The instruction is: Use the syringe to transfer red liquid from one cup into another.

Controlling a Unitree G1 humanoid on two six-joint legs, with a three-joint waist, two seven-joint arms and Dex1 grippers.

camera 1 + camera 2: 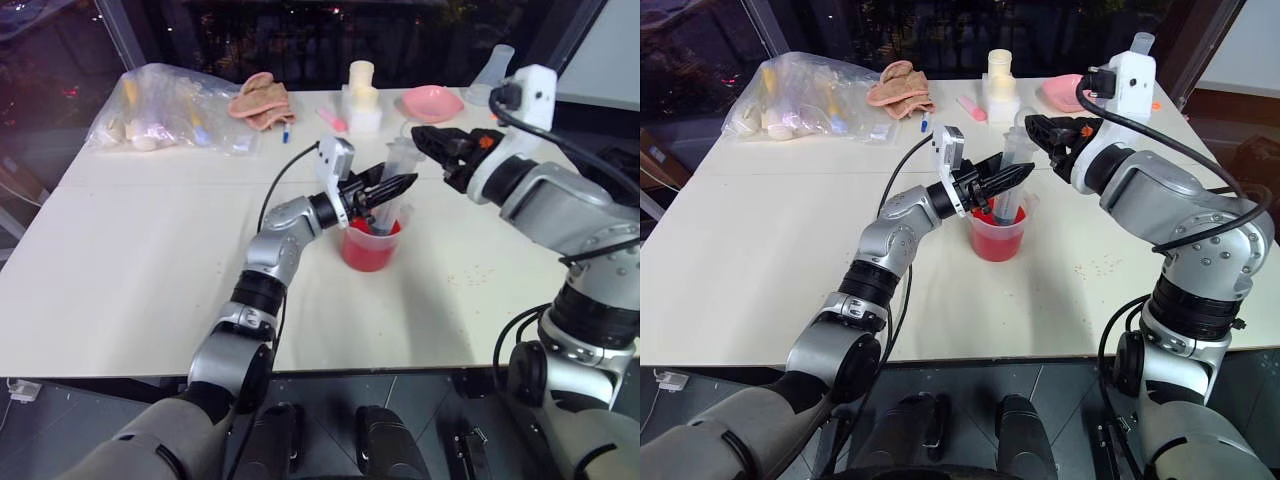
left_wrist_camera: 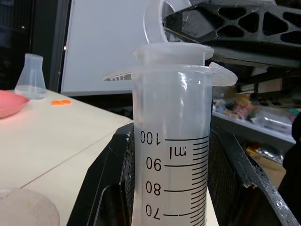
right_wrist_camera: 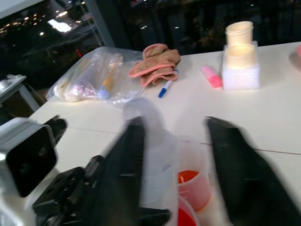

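Observation:
The clear syringe (image 2: pixel 171 141) stands upright with its lower end inside a clear cup (image 1: pixel 370 245) of red liquid (image 1: pixel 368 250) at the middle of the white table. My left gripper (image 1: pixel 390 190) is shut on the syringe's barrel, just above the cup. My right gripper (image 1: pixel 425 140) hovers at the plunger's top from the right. In the right wrist view its fingers (image 3: pixel 127 160) are blurred and stand apart, with the plunger's top against one of them. A second clear cup (image 3: pixel 193 174) with a little red liquid stands right beside the first.
Along the table's far edge lie a plastic bag (image 1: pixel 170 110), a pink cloth (image 1: pixel 262 98), a blue-tipped pen (image 1: pixel 285 130), a pink marker (image 1: pixel 333 120), stacked white containers (image 1: pixel 362 95), a pink bowl (image 1: pixel 432 102) and a clear cone-shaped flask (image 1: pixel 492 70).

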